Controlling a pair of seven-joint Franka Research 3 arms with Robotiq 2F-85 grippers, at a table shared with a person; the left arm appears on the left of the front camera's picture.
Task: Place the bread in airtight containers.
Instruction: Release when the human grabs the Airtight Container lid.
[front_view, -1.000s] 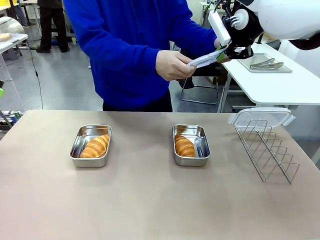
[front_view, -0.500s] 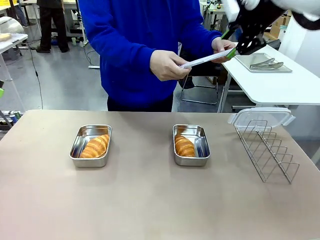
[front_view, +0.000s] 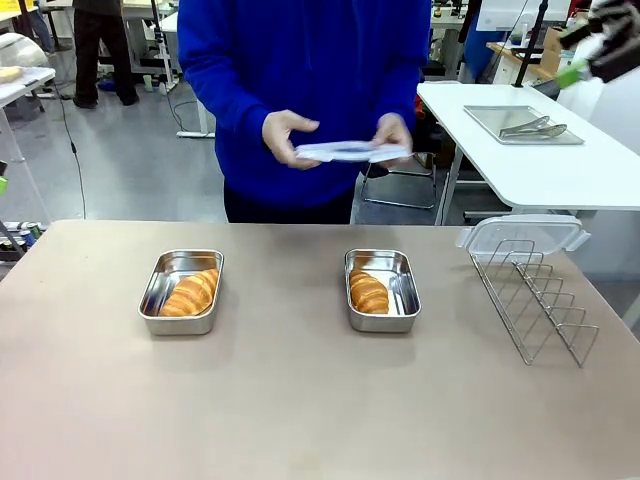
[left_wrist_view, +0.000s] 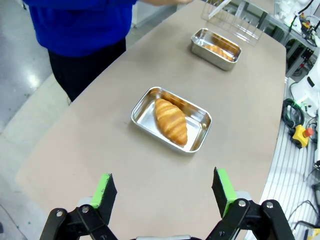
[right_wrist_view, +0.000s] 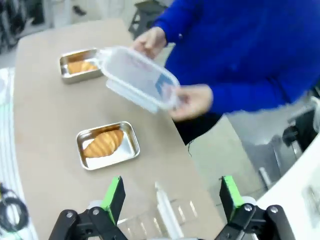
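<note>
"Since you have the sheet, read me the containers first."

"Item one: two stainless-steel tubs, both uncovered, well apart on the tan table (front_view: 300, 410). Left tub (front_view: 178, 325); right tub (front_view: 382, 322)."

"Bread?"

"Item two: two croissants, golden-brown, ridged. Left croissant (front_view: 190, 293) lies inside the left tub, toward its right wall. Right croissant (front_view: 368, 293) lies inside the right tub, toward its left wall. Both are in, neither is sealed."

"Lids?"

"Item three: two clear clip lids. Held lid (front_view: 345, 152): in the air beyond the table's far edge, roughly level. The person in the blue top grips it, one hand (front_view: 283, 132) at one end, the other hand (front_view: 393, 133) at the other end. Spare lid (front_view: 520, 232): resting on the far top edge of the wire rack (front_view: 535, 300), at the table's right end."

"Claws?"

"Item four: left gripper (left_wrist_view: 162, 187), released, green pads spread wide, nothing between them. It hangs over the table's left end with the left tub ahead of it. Right gripper (right_wrist_view: 172, 197), likewise released and empty, is raised high on the right, well apart from the held lid."

"Anything else?"

"Item five: white side table (front_view: 540, 180) behind, bearing a flat steel tray (front_view: 492, 120) with tongs (front_view: 535, 127) on it."
</note>
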